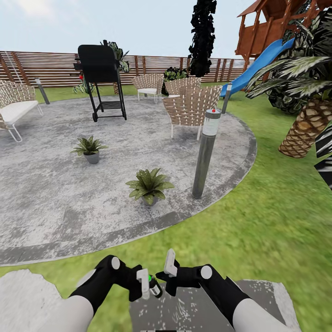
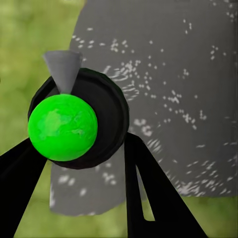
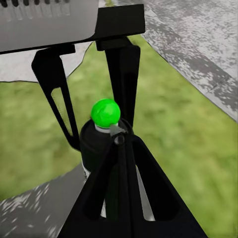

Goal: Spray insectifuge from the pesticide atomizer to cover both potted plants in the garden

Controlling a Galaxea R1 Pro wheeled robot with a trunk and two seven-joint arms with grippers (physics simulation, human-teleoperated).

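Overall, the head view takes in the garden: a lawn (image 1: 258,221), a round grey patio (image 1: 60,203) and a slatted fence (image 1: 46,67) behind. A wooden play tower (image 1: 272,23) with one blue slide (image 1: 258,64) stands at far right, beside a palm (image 1: 304,129). On the patio stand one black grill (image 1: 99,69), four wicker chairs, the nearest (image 1: 191,108) right of centre, and three lamp posts, the nearest (image 1: 206,152) at the patio's right edge. Two potted plants sit on the paving, well apart: one (image 1: 90,148) toward the left, one (image 1: 149,185) near that post.

Low in the head view, both black arms meet over a grey slab (image 1: 193,309) on the grass. The left gripper (image 1: 146,282) is pinched on the atomizer (image 1: 154,285), which is mostly hidden between the two hands there.

The left wrist view looks straight down on the atomizer (image 2: 82,119): a black round body, a bright green cap, a grey nozzle, with the dark fingers (image 2: 148,198) close on either side. The right wrist view shows it from the side instead (image 3: 99,144), upright between the left gripper's fingers (image 3: 121,74); the right gripper (image 3: 119,148) is just beside the bottle, and whether its fingers are spread or pressed together cannot be told.
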